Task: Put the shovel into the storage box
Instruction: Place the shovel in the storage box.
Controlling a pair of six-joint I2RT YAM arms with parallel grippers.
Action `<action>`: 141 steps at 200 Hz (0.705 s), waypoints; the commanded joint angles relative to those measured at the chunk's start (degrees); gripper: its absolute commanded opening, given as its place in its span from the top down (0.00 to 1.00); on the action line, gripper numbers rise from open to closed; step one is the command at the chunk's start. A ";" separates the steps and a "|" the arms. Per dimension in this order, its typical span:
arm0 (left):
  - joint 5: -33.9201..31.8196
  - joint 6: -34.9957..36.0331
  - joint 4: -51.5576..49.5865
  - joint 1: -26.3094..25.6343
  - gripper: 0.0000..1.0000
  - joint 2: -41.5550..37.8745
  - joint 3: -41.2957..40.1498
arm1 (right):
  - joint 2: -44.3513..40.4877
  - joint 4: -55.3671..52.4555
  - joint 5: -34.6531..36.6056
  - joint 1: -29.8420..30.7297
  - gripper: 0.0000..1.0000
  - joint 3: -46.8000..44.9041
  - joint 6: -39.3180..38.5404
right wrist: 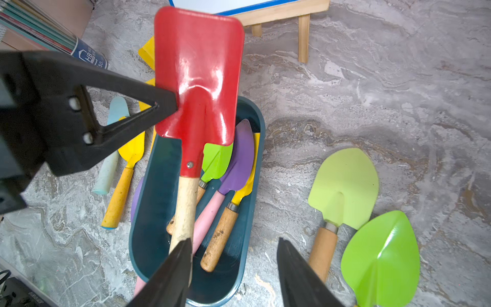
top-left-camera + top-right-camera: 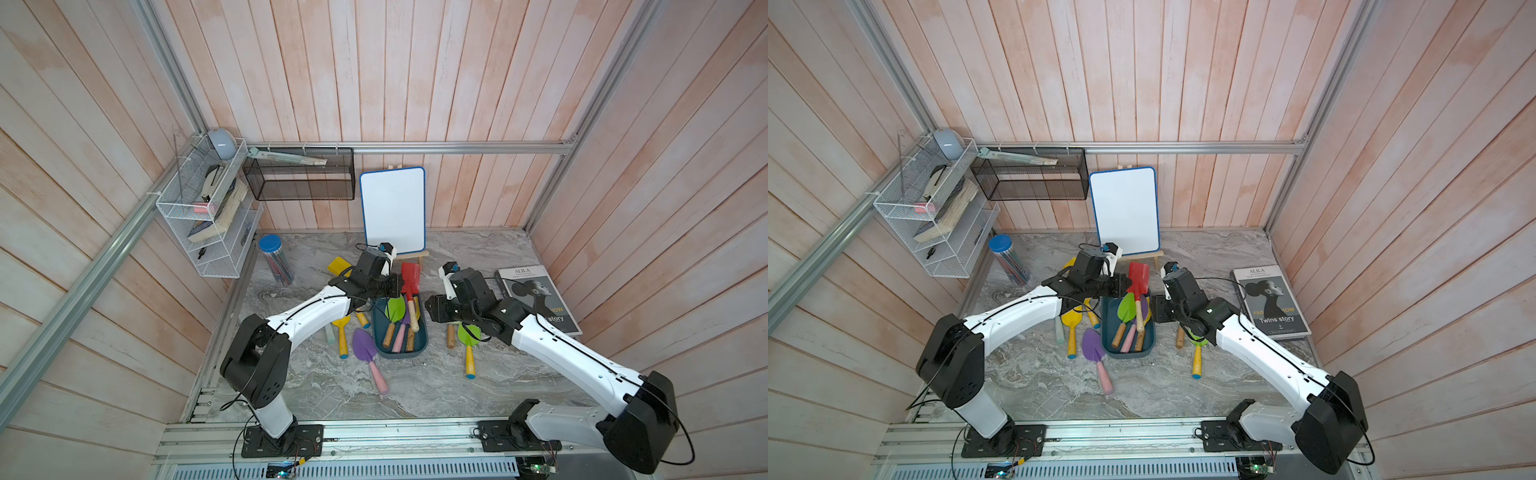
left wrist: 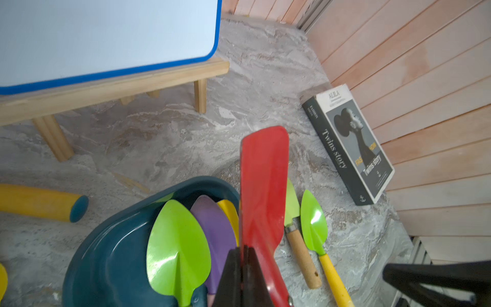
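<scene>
**item:** red shovel (image 1: 199, 74), wooden handle.
**pos.:** held in the air over the storage box (image 1: 156, 212) and tilted. the blade is raised toward the whiteboard end, and the handle is slanted down over the box's inside. whether the handle end touches the contents cannot be told.

**left fingers** (image 3: 233, 273): pressed together, w/ the side edge of the red blade pinched btwn them, near the neck.

**right fingers** (image 1: 170, 273): spread apart, nothing gripped. one tip is seen right at the handle end. the other is kept clear of it, beside the box.

**storage box:** dark teal tub, set on the worktop (image 2: 415, 395) btwn the two arms, as shown in both top views.
**contents:** green shovel (image 3: 178, 249), purple shovel (image 3: 215, 228) w/ pink handle, yellow shovel (image 1: 251, 183). all are laid lengthwise, blades toward the far end.

**outside the box, on the worktop:**
- pale green shovel (image 1: 345, 186) and bright green shovel (image 1: 382, 260), side by side on the right arm's side.
- second purple shovel (image 2: 365, 345), just beside the box on the left arm's side.

**also listed:**
- whiteboard (image 2: 392, 208), on a wooden easel behind the box.
- book (image 2: 536, 299), laid flat by the right wall.
</scene>
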 commanded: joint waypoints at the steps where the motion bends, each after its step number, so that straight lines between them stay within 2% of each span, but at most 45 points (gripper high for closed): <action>1: -1.62 4.98 -3.57 0.18 1.00 -0.99 -0.49 | -0.65 -0.36 0.90 0.22 0.43 -1.01 0.66; 98: -8.39 9.87 -3.98 0.48 1.00 1.84 -1.45 | -0.73 -0.17 0.89 0.22 0.43 -2.39 0.64; 141: -9.12 10.97 -1.35 0.46 1.00 3.16 -2.84 | -0.30 0.09 0.79 0.22 0.43 -2.77 0.55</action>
